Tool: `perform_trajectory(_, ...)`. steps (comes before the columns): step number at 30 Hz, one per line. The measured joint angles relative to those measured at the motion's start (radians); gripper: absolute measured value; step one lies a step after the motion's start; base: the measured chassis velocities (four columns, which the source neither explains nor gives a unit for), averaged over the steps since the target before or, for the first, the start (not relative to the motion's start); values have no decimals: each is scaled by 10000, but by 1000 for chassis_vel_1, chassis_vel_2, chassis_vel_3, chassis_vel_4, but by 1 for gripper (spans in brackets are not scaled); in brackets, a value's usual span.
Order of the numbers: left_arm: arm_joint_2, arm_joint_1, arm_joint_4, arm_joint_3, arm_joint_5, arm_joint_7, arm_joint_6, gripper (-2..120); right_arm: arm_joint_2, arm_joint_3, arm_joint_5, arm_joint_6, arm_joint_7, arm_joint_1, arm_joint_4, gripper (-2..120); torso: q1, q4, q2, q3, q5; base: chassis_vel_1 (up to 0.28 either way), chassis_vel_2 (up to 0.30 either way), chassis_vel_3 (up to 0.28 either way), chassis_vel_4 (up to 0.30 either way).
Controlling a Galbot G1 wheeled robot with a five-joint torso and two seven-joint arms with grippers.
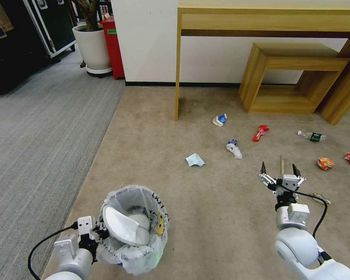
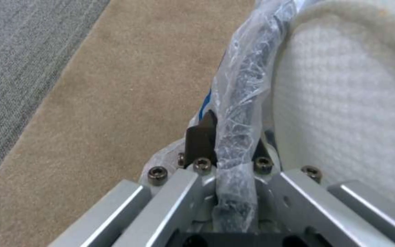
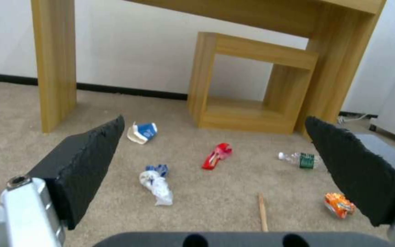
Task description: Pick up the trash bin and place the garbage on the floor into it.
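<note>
Nearest the head camera, the left hand is clamped on the near-left rim of the trash bin, which it holds low over the floor, two white slippers already inside. Garbage lies scattered ahead and to the right on that beige carpet, in front of the wooden counter and its cube shelf. Out over the litter, the right hand hovers with its fingers spread wide and empty. Just beyond it, almost between its fingertips, lies the wooden stick, its long axis running straight away from the robot, so the open fingers already stand across it. Judged from this, the right arm is far nearer. Farther off lie the bottle, the red wrapper and the pale blue mask.
</note>
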Motion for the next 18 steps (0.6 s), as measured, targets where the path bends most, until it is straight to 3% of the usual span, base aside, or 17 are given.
perform_trajectory(18, 39, 63, 97, -59, -210, -91, -128, 0, 432, 27, -674, 569, -386, -153, -156, 98, 0, 0, 0, 0, -1, 0, 0, 0, 0)
